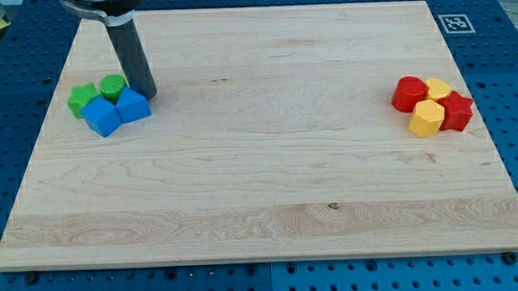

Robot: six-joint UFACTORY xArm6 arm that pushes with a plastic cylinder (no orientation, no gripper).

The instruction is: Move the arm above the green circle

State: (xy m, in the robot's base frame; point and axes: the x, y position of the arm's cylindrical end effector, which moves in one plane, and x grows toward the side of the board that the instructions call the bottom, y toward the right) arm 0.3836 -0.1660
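Note:
The green circle (113, 87) sits near the view's left on the wooden board (268, 171), in a tight cluster with a green star-like block (82, 100) to its left and two blue blocks (102, 116) (132, 107) below it. My tip (145, 94) rests on the board just right of the green circle, touching or nearly touching the upper right of the right blue block. The dark rod rises from there toward the view's top left.
At the view's right lies a second cluster: a red round block (408, 94), a yellow block (438, 89), a yellow hexagon-like block (427, 119) and a red star-like block (456, 111). A tag marker (455, 22) sits at the top right corner.

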